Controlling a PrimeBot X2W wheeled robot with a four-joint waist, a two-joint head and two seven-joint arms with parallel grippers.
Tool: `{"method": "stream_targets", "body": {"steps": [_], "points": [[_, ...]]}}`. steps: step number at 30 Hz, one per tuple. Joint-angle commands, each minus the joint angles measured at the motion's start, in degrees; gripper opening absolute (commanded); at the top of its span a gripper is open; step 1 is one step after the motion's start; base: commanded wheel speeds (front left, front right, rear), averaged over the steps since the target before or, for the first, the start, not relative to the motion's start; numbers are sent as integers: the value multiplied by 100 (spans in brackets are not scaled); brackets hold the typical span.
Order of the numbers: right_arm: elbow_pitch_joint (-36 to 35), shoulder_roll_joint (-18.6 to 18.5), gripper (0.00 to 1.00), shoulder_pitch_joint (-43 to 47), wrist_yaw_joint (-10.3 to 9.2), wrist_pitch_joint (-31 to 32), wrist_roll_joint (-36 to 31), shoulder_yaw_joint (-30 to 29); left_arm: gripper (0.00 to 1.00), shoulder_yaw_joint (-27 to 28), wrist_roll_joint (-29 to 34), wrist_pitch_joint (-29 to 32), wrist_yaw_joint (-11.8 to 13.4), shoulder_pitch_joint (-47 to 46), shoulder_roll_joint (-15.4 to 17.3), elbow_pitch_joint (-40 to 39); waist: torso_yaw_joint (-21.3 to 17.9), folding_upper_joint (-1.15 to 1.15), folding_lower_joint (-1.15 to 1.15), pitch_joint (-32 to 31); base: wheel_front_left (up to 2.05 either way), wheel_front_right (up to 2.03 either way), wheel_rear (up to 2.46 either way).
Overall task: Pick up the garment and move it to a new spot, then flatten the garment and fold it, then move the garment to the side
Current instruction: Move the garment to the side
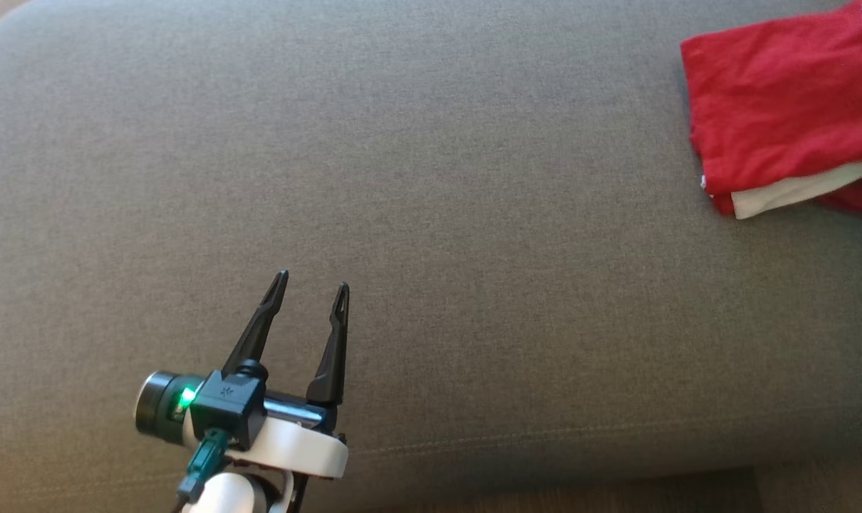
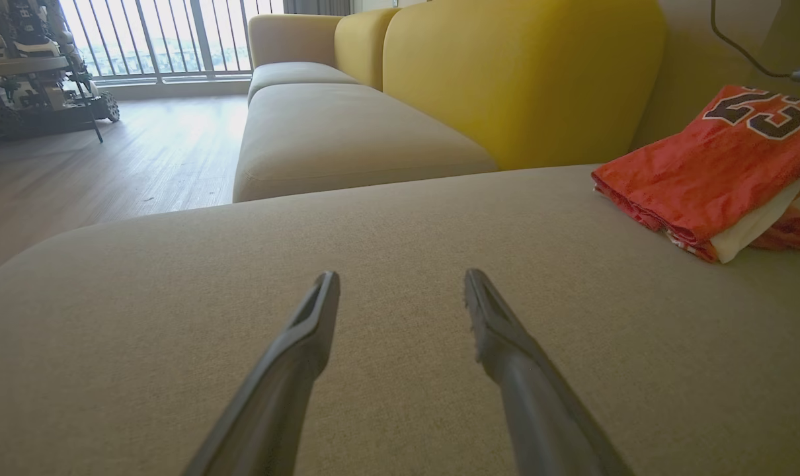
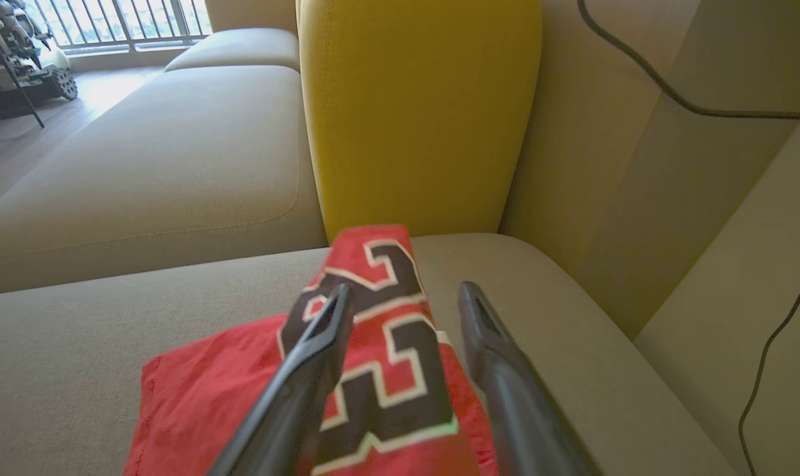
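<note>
The garment (image 1: 773, 107) is a red jersey with a white inner layer, lying folded at the far right of the grey sofa cushion (image 1: 431, 214). In the left wrist view the garment (image 2: 697, 178) shows a dark number outlined in white. My left gripper (image 1: 313, 280) hovers open over bare cushion near the front edge, well left of the jersey, and the left wrist view shows the left gripper (image 2: 400, 277) with nothing between its fingers. My right gripper (image 3: 403, 291) is open just above the garment (image 3: 201, 390), with the numbered part running between and under its fingers.
A yellow backrest (image 3: 420, 112) stands behind the cushion. A second beige seat (image 2: 334, 132) extends beyond it toward a railed window. Wood floor (image 2: 109, 172) lies to the left, with wheeled equipment (image 2: 36, 86) on it. A black cable (image 3: 671, 86) crosses the wall at the right.
</note>
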Motion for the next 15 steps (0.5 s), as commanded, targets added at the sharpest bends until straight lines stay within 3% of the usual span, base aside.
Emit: {"method": "stream_targets", "body": {"steps": [1, 7, 15], "points": [[-121, -93, 100, 2, -2, -68, -91, -14, 100, 159, 15, -45, -28, -161, -21, -158, 27, 0, 0, -35, 0, 0, 0], [-387, 388, 100, 478, -2, -68, -806, -532, 100, 231, -103, -45, 31, -66, -26, -120, 103, 0, 0, -346, 0, 0, 0], [-2155, 1668, 100, 2115, -2, -69, -1516, -1046, 100, 333, -402, -45, 166, 226, -33, -60, 213, 0, 0, -993, 0, 0, 0]]}}
